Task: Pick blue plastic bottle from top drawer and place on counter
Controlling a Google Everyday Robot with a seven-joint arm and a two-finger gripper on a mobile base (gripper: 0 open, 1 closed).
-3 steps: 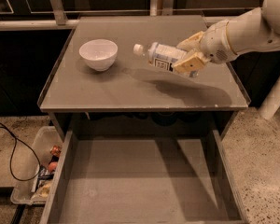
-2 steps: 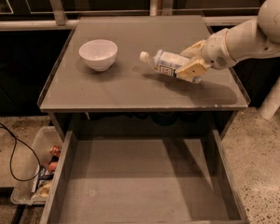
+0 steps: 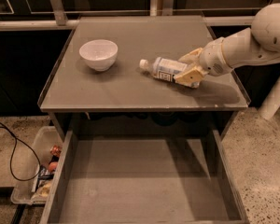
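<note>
I count one surface [image 3: 130, 90], carrying one white bowl [image 3: 98, 54] and one blue plastic bottle [image 3: 164, 70]. My one end effector [image 3: 189, 68] is at the surface's right side, releasing that bottle's base. Below are one open top drawer [image 3: 140, 185], one clear bin [image 3: 25, 190] and one black cable [image 3: 14, 153].

Soft shadow beside tool [image 3: 184, 70] on counter [image 3: 126, 93]

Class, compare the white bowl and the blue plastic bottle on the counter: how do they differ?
The bowl stands upright and open; the blue plastic bottle lies on its side, capped. The bowl is untouched; the gripper, over the counter's right part, releases the bottle's base. Both rest on the counter.
</note>
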